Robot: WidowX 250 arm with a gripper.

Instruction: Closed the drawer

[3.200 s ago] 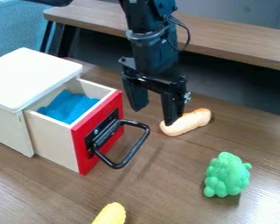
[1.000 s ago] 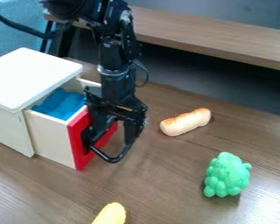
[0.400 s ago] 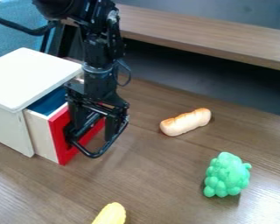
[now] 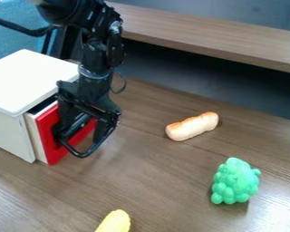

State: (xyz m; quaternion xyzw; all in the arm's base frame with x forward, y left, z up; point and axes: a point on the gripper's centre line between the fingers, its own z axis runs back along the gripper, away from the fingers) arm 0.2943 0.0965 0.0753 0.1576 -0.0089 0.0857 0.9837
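The black gripper [image 4: 82, 136] hangs at the red front of the drawer [image 4: 49, 132], its two fingers apart. One finger is against the red front and the other stands farther right, by the outer part of the black looped handle [image 4: 81, 154]. The drawer sticks out a short way from the white cabinet [image 4: 27, 81], leaving a narrow dark gap under the top's edge. The blue lining inside is hidden.
A bread roll [image 4: 193, 126] lies right of the arm. Green toy grapes [image 4: 235, 181] sit at the right, and a yellow toy [image 4: 115, 222] is at the bottom edge. A wooden bench [image 4: 214, 35] runs behind the table.
The gripper has come down and left from beside the bread roll to the drawer front. The drawer has slid left into the cabinet, and the blue inside has gone from sight.
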